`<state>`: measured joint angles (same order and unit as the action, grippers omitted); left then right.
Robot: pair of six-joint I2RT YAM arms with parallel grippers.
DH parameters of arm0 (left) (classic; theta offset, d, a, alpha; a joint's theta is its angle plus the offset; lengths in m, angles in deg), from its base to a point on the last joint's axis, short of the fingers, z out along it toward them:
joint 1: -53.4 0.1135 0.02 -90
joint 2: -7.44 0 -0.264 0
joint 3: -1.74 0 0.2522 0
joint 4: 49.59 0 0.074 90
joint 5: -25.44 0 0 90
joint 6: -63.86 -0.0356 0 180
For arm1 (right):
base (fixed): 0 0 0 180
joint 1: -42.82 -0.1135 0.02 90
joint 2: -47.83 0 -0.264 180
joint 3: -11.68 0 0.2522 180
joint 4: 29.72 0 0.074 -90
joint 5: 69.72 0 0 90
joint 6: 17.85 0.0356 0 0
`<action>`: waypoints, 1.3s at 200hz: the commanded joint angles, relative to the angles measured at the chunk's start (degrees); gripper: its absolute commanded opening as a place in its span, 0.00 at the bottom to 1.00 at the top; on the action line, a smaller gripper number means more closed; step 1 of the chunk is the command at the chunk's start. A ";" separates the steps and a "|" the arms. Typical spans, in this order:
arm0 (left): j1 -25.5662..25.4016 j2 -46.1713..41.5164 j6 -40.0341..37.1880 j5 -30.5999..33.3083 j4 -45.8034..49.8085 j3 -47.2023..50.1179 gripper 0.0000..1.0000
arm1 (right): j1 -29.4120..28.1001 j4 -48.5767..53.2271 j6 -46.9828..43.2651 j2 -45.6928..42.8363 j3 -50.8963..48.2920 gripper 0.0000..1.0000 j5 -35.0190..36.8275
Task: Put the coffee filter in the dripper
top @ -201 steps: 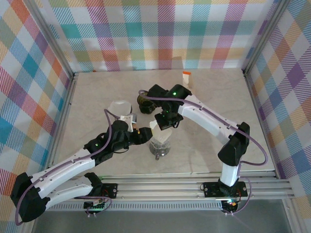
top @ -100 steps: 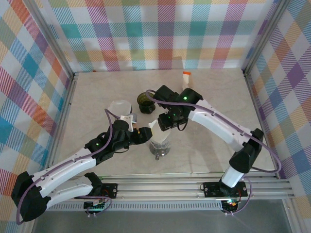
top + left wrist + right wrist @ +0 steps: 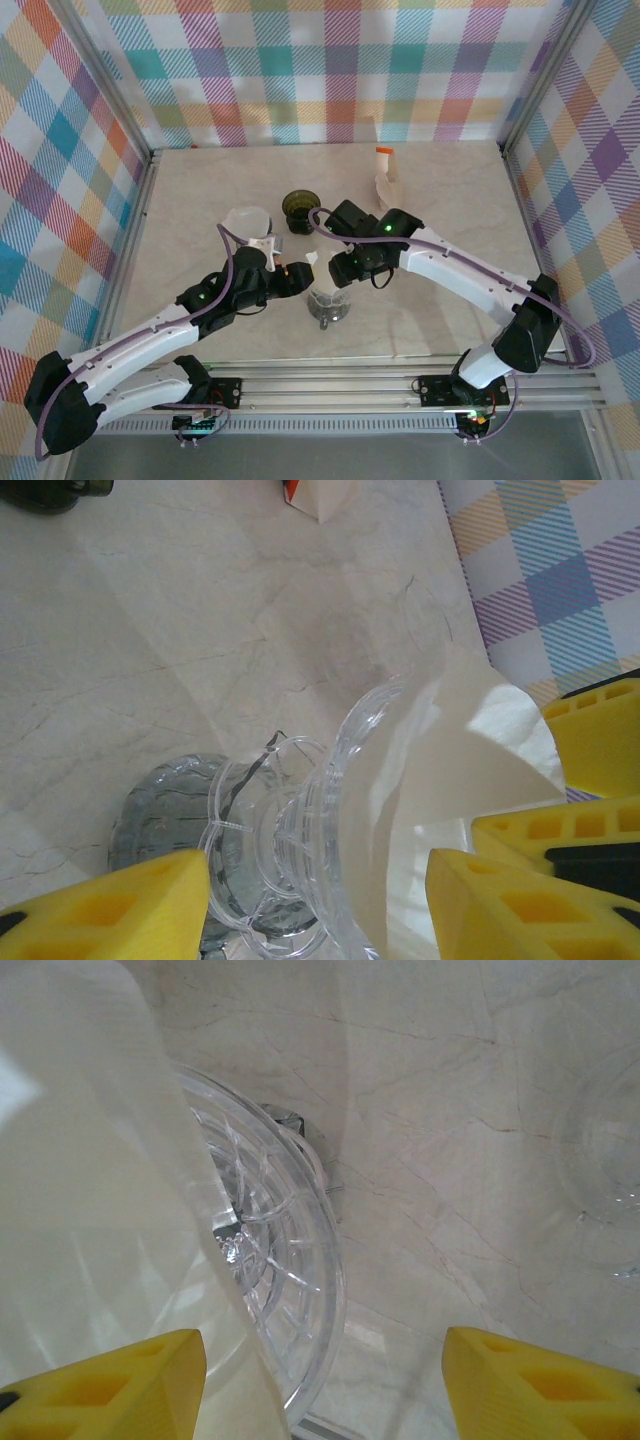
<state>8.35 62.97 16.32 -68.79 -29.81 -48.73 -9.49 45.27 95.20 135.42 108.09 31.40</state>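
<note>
White coffee filter (image 3: 470, 770) sits in dripper (image 3: 300, 880); right fingers (image 3: 100, 1380) have spread open, left fingers (image 3: 110, 910) stand part open beside dripper.

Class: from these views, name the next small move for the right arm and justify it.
Probably lift the right gripper straight up and clear. Its jaws stand open, and the coffee filter already rests inside the dripper, with one edge poking above the rim, so a sideways exit could drag it out.

Looking down from above and behind onto the whole table (image 3: 200, 190); peering close from both wrists at the shared glass dripper (image 3: 310, 830).
</note>
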 commanded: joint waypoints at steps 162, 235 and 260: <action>0.55 0.64 0.52 -0.95 0.01 -0.12 0.60 | -0.42 -3.76 -0.48 -5.39 0.58 0.55 1.21; 0.56 1.21 0.65 -1.05 -0.24 -0.30 0.60 | -1.04 -3.64 -1.60 -3.82 1.64 0.25 0.75; 0.50 1.25 0.65 -1.04 -0.40 -0.38 0.60 | -1.28 -3.19 -1.69 -3.35 2.08 0.21 0.49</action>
<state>8.35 64.08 16.49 -69.27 -29.85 -48.73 -10.15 40.75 93.93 130.92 108.33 32.23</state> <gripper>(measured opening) 0.600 0.222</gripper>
